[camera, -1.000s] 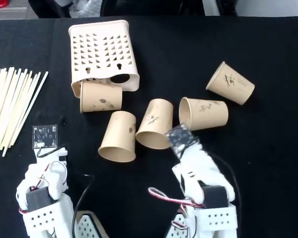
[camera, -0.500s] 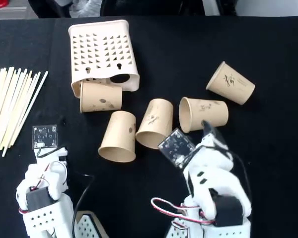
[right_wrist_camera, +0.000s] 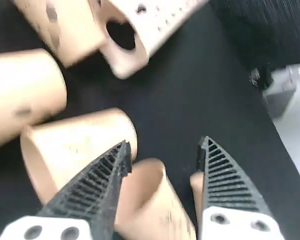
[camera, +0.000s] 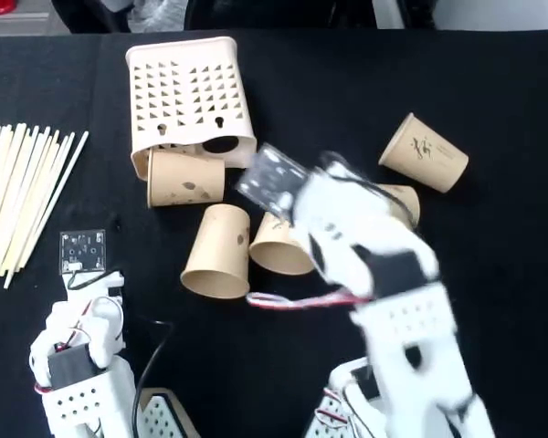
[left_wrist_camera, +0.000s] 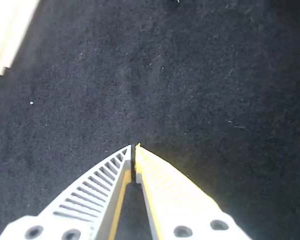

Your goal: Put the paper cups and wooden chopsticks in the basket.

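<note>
The cream perforated basket [camera: 192, 96] lies tipped on the black table [camera: 493, 274], with one paper cup [camera: 184, 176] at its mouth. More cups lie on their sides: one [camera: 217, 251] in the middle, two [camera: 276, 248] partly under my right arm [camera: 365, 246], one [camera: 425, 152] at the right. Wooden chopsticks [camera: 23, 192] lie in a bundle at the left. My right gripper [right_wrist_camera: 165, 143] is open above the middle cups; a cup [right_wrist_camera: 150, 200] lies below the gap and another [right_wrist_camera: 80, 145] beside one finger. My left gripper [left_wrist_camera: 135, 146] is shut over bare cloth.
The left arm [camera: 78, 351] sits near the table's front left, with its camera board [camera: 82, 249] close to the chopstick ends. Past the basket [right_wrist_camera: 150, 25] the table edge and a grey object [right_wrist_camera: 277, 87] are visible.
My right arm has swung from the table's front up over the middle cups toward the basket, now covering part of two cups. The left arm has stayed still.
</note>
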Motion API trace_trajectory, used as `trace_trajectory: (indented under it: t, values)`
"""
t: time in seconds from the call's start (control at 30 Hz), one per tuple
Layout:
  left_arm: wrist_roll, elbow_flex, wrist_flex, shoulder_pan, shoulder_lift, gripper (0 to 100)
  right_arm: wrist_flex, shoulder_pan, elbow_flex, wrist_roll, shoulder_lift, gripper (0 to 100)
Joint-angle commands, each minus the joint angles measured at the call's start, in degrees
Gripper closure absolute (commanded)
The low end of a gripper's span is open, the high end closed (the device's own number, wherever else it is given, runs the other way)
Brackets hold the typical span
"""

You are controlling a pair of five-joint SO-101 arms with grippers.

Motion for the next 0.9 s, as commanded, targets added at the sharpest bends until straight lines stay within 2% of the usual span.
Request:
trace_trajectory:
  t: [0.0,0.13,0.33,0.73,0.87]
  values:
    - [-0.26,1.01,0.26,0.31,-0.26,97,-13.45,-3.6,-3.3,-0.88,8.57,77.6]
    - [-0.26,1.01,0.26,0.31,-0.26,97,-25.67,-4.31,-3.47,-0.97,17.36,77.4]
    - [-0.26,1.01,0.26,0.31,-0.26,97,-38.24,-4.31,-2.68,-0.97,29.49,77.3]
    - [-0.26,1.01,0.26,0.31,-0.26,97,-60.4,-4.4,-3.38,-0.62,50.42,77.2]
    - [-0.26,1.01,0.26,0.31,-0.26,97,-63.03,-4.04,-5.67,-0.7,54.11,77.5]
